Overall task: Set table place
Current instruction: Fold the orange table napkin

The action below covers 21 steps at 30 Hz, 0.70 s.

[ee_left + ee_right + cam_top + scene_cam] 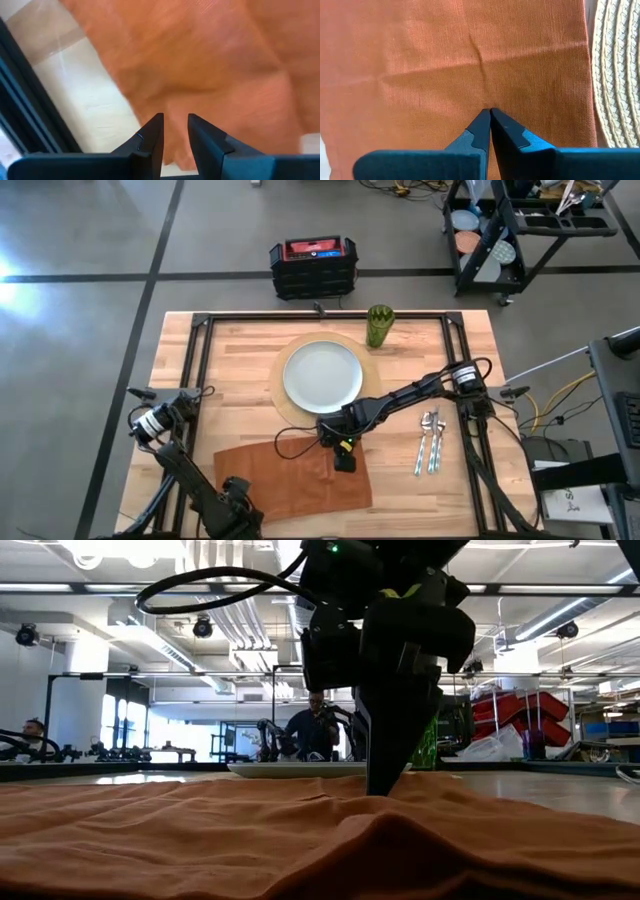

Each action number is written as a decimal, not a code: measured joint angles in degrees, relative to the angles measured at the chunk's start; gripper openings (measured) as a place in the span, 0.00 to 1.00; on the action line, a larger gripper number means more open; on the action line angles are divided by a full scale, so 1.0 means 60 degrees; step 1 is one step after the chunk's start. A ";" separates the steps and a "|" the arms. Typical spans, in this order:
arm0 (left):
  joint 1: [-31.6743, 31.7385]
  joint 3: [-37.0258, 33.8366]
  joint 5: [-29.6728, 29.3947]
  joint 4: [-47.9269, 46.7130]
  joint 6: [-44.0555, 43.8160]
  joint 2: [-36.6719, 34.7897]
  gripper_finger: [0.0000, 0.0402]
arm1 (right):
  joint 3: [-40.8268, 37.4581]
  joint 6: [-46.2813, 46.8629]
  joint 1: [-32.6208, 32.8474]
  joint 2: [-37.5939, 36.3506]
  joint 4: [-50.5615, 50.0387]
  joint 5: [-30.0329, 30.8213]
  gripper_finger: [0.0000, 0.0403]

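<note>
Now we see the right end effector (490, 111) clenched, its tips pressed down on the creased orange napkin (295, 473), which lies flat at the tabletop's (250, 360) near edge beside the tan placemat (372, 385); the left end effector (175, 125) hovers slightly parted over the napkin.

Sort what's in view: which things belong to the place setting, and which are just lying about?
Job: placemat, plate, napkin, cutlery, cup, right gripper shut on the napkin, left gripper open at its edge.
Lying about: red-topped black crate, cart.
</note>
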 joint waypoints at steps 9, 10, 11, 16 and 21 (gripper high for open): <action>-0.0453 -0.0266 0.1102 0.0110 -0.0716 -0.0061 0.19 | -0.0087 0.0184 0.0148 -0.0592 -0.0903 0.0072 0.01; -0.0448 -0.0187 0.1067 0.0085 -0.0747 -0.0101 0.19 | -0.0087 0.0187 0.0196 -0.0755 -0.1058 0.0078 0.01; -0.0434 -0.0106 0.0928 0.0108 -0.0752 -0.0158 0.19 | -0.0074 0.0194 0.0265 -0.0924 -0.1187 0.0082 0.01; -0.0178 0.0405 -0.0327 -0.0098 -0.0681 -0.0541 0.19 | -0.0058 0.0400 0.0731 -0.1682 -0.1519 0.0250 0.01; 0.0382 0.0505 -0.2271 -0.0282 -0.0123 -0.0824 0.16 | -0.0044 0.0951 0.1007 -0.1867 -0.1387 0.0232 0.01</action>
